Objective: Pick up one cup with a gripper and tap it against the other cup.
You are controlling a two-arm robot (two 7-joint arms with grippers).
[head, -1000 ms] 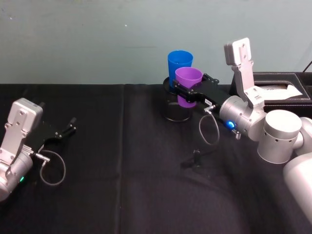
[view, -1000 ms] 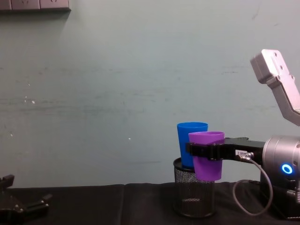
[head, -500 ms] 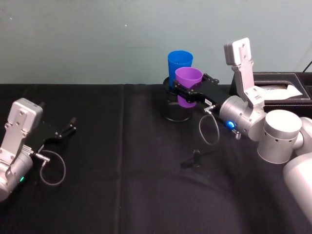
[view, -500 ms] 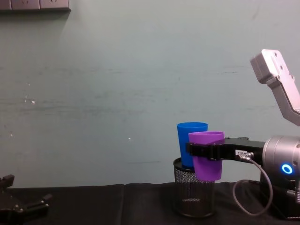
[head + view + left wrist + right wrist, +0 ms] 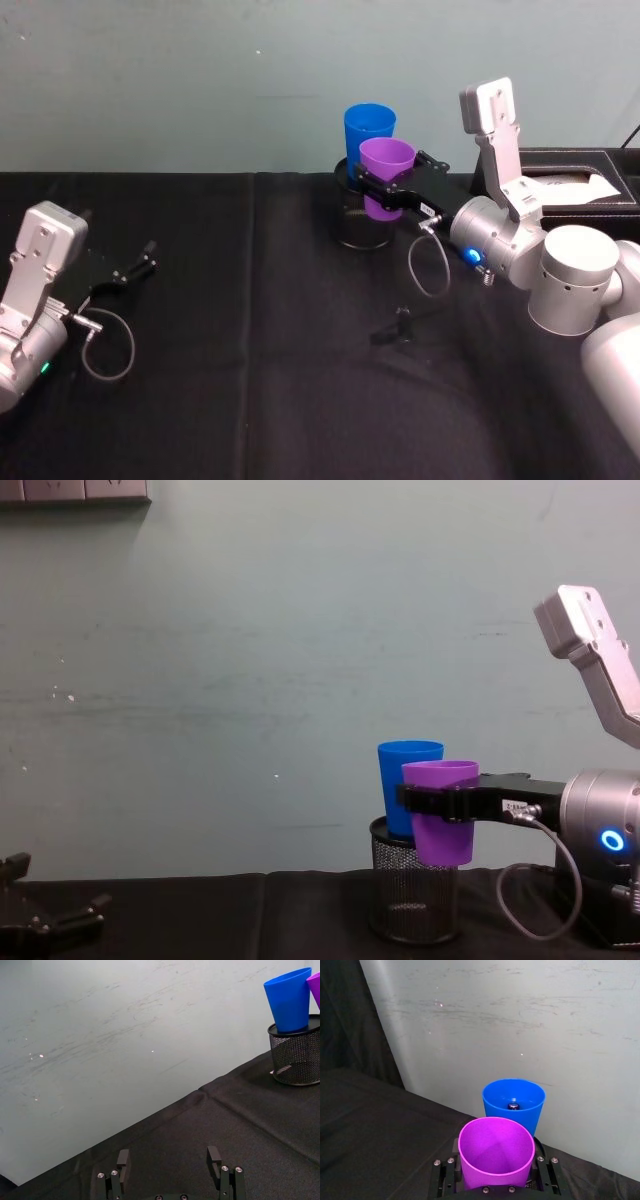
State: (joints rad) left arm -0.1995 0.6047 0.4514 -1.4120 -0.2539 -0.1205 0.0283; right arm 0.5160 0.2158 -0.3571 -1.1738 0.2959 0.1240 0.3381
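Change since a second ago: nothing to report, both cups and both arms sit exactly where they were.
Head view: the right gripper [image 5: 385, 192], black and two-fingered on a silver-grey arm, is clamped round the smooth purple plastic tumbler [image 5: 385, 170] and holds it off the black-clothed table [image 5: 250, 400]. Just behind it stands the taller bright blue plastic tumbler [image 5: 368, 128], set on top of a black wire-mesh pen holder [image 5: 357, 235]. The left gripper [image 5: 130, 270] hovers over the table at the far left, fingers spread, idle.
Left wrist view: the left gripper [image 5: 170, 1160] gapes wide with nothing in it; blue tumbler [image 5: 288, 1000] far off.
Right wrist view: purple tumbler [image 5: 495, 1152] mouth up, gripped from both sides; blue tumbler [image 5: 514, 1102] just beyond, whether the rims touch I can't tell.
Chest view: purple tumbler [image 5: 440, 820] overlaps the blue tumbler [image 5: 405, 780] side-on, held over the mesh holder [image 5: 415, 905].
Progress: pick-up done; the tap looks either under way or a nudge away.
Axis: both tumblers upright, long axis vertical, mouths up.
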